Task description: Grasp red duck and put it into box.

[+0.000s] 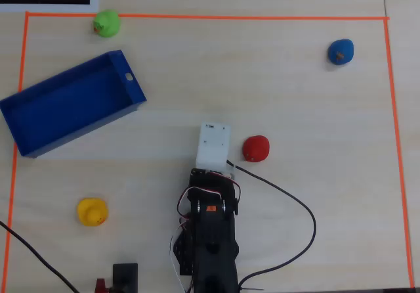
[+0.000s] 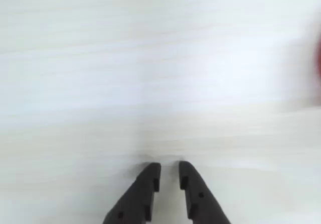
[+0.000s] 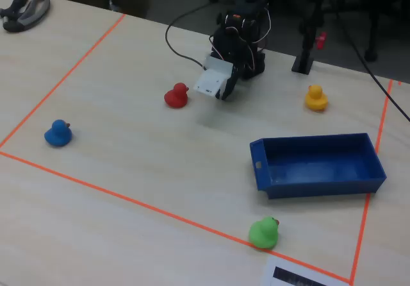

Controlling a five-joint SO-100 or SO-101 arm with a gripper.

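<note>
1. In the overhead view, we saw the arm (image 1: 210, 240) folded low over the worktop (image 1: 295, 96), its black body reaching up from the bottom edge of the picture and its white wrist housing (image 1: 213, 147) pointing away from the base.
2. In the wrist view, we found the fingers (image 2: 169, 176) entering from the bottom edge, nearly together with only a narrow slit between the tips, and holding nothing; bare pale worktop lay under and ahead of them.
3. We placed the red duck (image 1: 256, 148) just to the right of the fingers in the overhead view, near but not touching them. In the wrist view it showed only as a red blur at the right edge.
4. In the fixed view, the red duck (image 3: 176, 96) stood upright on the worktop, to the left of the white housing.
5. We noted the box (image 1: 69, 102) lying well apart from the fingers, up and to the left in the overhead view, with nothing inside it.
</note>
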